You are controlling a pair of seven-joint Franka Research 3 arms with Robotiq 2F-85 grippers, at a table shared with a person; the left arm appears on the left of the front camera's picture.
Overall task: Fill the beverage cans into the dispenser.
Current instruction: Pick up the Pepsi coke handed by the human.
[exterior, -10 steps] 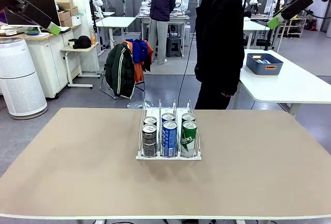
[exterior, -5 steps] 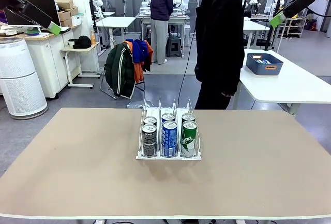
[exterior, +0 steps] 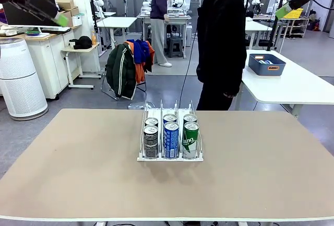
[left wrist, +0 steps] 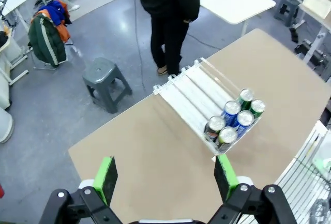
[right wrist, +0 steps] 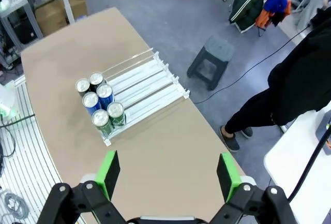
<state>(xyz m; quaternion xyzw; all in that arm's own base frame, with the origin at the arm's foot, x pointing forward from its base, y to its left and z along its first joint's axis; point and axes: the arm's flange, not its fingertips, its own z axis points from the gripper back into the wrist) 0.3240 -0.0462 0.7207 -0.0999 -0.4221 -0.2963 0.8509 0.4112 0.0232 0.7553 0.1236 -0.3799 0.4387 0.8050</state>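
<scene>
The white wire-lane dispenser (exterior: 169,157) stands mid-table, near the far edge. It holds several beverage cans in two rows of three: a black can (exterior: 151,142), a blue can (exterior: 171,140) and a green can (exterior: 191,139) in front, each with a like can behind it. My left gripper (exterior: 61,19) hangs open high at the upper left, far from the table. High at the upper right, my right gripper (exterior: 283,11) is open too. From above, the left gripper (left wrist: 165,177) looks down on the cans (left wrist: 232,123), and the right gripper (right wrist: 168,175) on the cans (right wrist: 98,105) and rack (right wrist: 147,87). Both hold nothing.
A person in black (exterior: 222,38) stands at the table's far edge behind the rack. On a white side table at the right sits a blue bin (exterior: 266,64). A grey stool (left wrist: 106,81) stands on the floor beyond the table. Bare tabletop (exterior: 78,168) surrounds the rack.
Both grippers have risen a little and drifted slightly right in the front view. Cans and rack have not moved.
</scene>
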